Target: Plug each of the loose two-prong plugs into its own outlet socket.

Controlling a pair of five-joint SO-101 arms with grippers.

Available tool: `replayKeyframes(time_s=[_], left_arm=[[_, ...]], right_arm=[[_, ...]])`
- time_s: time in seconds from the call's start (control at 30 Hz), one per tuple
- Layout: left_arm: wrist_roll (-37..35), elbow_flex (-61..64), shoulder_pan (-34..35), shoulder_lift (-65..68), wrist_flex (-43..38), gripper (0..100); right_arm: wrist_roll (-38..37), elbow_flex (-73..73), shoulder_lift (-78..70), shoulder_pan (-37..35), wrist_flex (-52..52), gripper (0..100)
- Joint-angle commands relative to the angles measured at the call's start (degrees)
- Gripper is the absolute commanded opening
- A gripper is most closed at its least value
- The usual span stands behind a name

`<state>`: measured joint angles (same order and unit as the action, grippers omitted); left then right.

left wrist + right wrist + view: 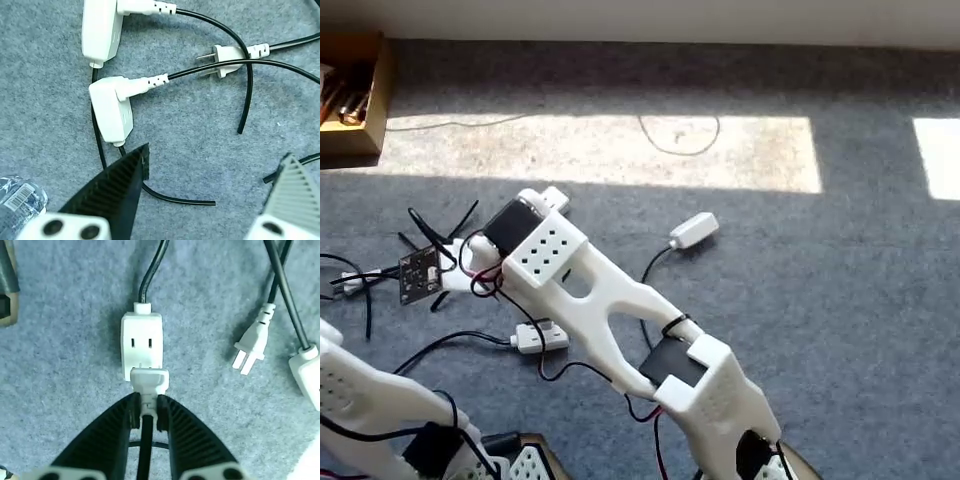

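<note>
An indoor room, home or office: grey carpet [840, 300], sunlight patch [620, 150], wooden box [360, 110].

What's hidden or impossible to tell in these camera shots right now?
Right wrist view: prongs of the held plug, hidden against the outlet block; seating depth unclear.
Left wrist view: the upper white block, cut off by the edge.
High view: the outstretched arm covers that plug.

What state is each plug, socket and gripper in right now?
socket block: top slots empty.
held plug: butted into socket block's end; seating unclear.
right gripper: shut on held plug.
loose plug: unplugged, prongs bare.
left gripper: open, empty.
white block: angled plug joined to it.
</note>
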<state>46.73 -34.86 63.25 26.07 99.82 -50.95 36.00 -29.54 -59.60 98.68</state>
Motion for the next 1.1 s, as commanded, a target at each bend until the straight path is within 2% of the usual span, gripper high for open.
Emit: replayKeyframes(time_s=[0.0,0.77,1.07], left_arm=[[0.3,-2.0,0.5,-0.5,0.6,39],[0.3,-1.9,0.2,-0.5,0.6,39],[0.3,-1.9,0.2,-0.5,0.6,39]], right_arm=[[0.7,-1.3,1.1,-0.6,2.3,0.6],[0.5,-2.2,0.5,2.6,0.8,0.6],[0.8,-1.7,-6.7,2.8,-1.8,0.7]])
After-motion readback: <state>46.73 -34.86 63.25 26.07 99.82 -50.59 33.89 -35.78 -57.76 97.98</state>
